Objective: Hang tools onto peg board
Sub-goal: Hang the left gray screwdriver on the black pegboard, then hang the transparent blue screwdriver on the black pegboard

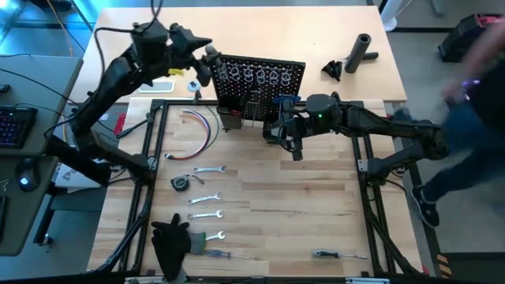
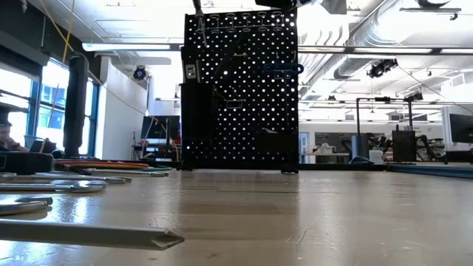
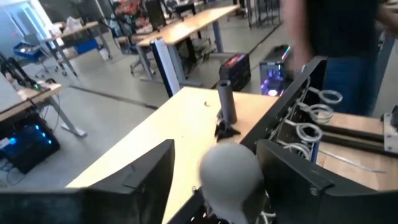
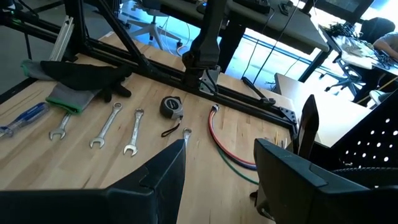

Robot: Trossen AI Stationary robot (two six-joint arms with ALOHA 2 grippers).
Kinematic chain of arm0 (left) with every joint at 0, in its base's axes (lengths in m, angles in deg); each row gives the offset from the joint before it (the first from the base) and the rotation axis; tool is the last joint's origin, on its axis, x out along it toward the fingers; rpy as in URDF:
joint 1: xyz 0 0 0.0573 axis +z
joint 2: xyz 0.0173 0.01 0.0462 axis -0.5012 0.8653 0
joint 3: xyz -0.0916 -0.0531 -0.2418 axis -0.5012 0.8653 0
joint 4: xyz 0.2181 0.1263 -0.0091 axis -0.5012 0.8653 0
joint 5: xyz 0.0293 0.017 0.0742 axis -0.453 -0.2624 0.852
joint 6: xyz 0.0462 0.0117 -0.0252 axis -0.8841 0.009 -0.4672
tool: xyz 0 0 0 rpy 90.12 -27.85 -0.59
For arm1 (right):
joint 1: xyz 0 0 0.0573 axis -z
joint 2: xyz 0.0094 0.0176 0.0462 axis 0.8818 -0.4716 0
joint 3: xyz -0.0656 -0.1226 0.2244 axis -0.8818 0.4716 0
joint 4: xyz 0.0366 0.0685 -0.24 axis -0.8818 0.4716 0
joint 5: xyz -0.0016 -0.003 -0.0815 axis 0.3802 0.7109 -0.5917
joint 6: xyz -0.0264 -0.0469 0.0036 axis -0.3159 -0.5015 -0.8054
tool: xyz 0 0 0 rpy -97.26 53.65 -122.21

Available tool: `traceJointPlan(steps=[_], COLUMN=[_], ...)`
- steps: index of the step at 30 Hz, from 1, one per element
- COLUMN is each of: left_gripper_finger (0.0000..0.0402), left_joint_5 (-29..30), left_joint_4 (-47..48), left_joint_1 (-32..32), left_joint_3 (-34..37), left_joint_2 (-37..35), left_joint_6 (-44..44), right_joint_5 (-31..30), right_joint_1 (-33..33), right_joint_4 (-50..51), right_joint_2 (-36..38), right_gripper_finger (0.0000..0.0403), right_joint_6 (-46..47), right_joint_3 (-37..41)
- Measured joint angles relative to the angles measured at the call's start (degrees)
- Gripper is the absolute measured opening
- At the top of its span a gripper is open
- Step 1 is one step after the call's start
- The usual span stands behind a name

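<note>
Now I hold the left gripper (image 1: 207, 69) beside the peg board (image 1: 260, 79), fingers apart around a grey rounded tool end, seemingly releasing; right gripper (image 1: 290, 146) waits open.

wrenches (image 1: 207, 192) and tape measure (image 1: 181, 183) on table (image 1: 300, 213), before peg board (image 1: 260, 83)

person (image 1: 473, 95) blurred, peg board (image 2: 240, 89) top — cropped
</note>
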Motion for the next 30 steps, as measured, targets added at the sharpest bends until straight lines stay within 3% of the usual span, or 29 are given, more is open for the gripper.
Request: traceJointPlan(steps=[10, 20, 25, 30], left_gripper_finger=[0.0239, 0.0239, 0.0239, 0.0239], left_joint_5=[2.9, 10.1, 12.2, 12.9], left_joint_4=[2.9, 21.2, 29.3, 31.3], left_joint_1=[-3.1, -11.3, -16.6, -22.7], left_joint_3=[-0.1, 0.7, 5.6, 15.5], left_joint_2=[-6.2, -11.3, -13.7, -16.6], left_joint_6=[-1.0, 5.9, 13.1, 19.0], right_joint_5=[0.3, 0.2, 0.2, 2.8], right_joint_1=[0.0, 0.0, 0.0, 0.0], right_joint_4=[0.3, 1.3, 2.9, 6.1], right_joint_2=[0.0, 0.0, 0.0, 0.0], right_gripper_finger=[0.0186, 0.0186, 0.0186, 0.0186], right_joint_6=[-0.3, -0.8, -0.8, -0.8], right_joint_3=[0.0, 0.0, 0.0, 0.0])
